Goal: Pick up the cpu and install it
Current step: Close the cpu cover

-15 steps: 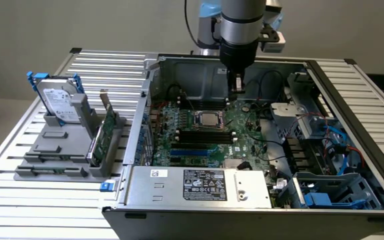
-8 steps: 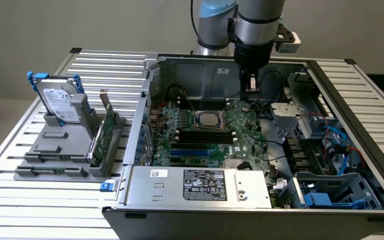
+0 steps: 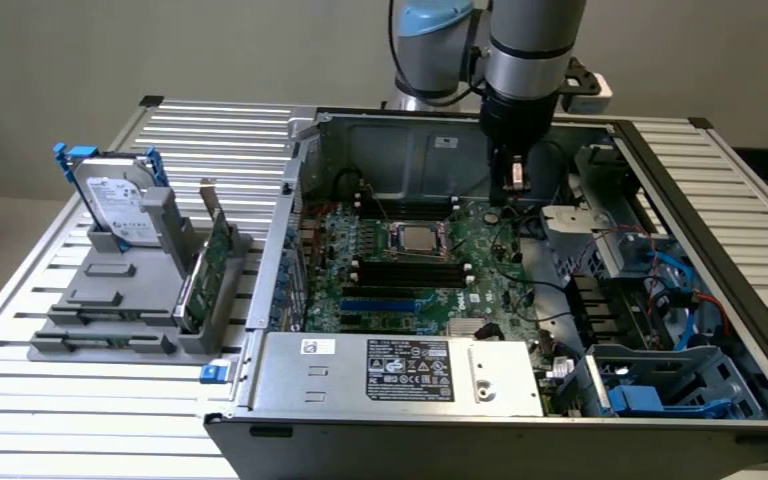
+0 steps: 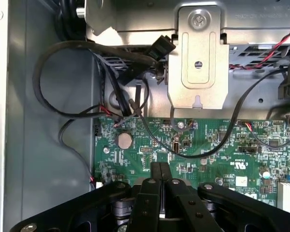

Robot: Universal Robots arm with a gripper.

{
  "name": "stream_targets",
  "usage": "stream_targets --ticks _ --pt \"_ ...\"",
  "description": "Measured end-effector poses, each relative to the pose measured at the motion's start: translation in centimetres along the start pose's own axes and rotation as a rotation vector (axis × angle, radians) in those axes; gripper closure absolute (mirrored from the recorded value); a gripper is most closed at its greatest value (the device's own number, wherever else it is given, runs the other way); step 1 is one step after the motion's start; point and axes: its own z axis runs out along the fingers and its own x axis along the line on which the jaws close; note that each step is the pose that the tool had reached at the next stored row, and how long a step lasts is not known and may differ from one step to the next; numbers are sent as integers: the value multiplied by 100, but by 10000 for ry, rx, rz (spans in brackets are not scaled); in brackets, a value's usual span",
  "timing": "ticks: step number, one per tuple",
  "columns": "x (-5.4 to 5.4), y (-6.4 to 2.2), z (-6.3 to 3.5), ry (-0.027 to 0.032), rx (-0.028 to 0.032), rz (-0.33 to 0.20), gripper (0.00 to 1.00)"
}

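Note:
The cpu (image 3: pixel 415 238) is a small shiny silver square lying flat inside the metal-framed socket (image 3: pixel 415 222) in the middle of the green motherboard (image 3: pixel 411 270). My gripper (image 3: pixel 515 192) hangs above the board's far corner on the exterior view's right, beyond the socket and apart from it. In the wrist view my gripper (image 4: pixel 159 167) is shut, its two black fingers (image 4: pixel 154 170) pressed together with nothing between them. It sits over the green board (image 4: pixel 150 150) near a round coin battery (image 4: pixel 124 140).
The open computer case (image 3: pixel 271 290) walls in the board. A power supply (image 3: pixel 398 370) sits at its front, with drive bays and blue cables (image 3: pixel 678 290) on the exterior view's right. Black cables (image 4: pixel 58 87) and a metal bracket (image 4: pixel 198 58) lie near the gripper. A hard drive (image 3: pixel 117 205) stands on a grey rack outside.

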Motion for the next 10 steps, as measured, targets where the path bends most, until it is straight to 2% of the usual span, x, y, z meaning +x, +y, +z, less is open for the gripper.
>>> stream_targets --ticks 10 --pt "-18 -21 180 0 0 0 89"
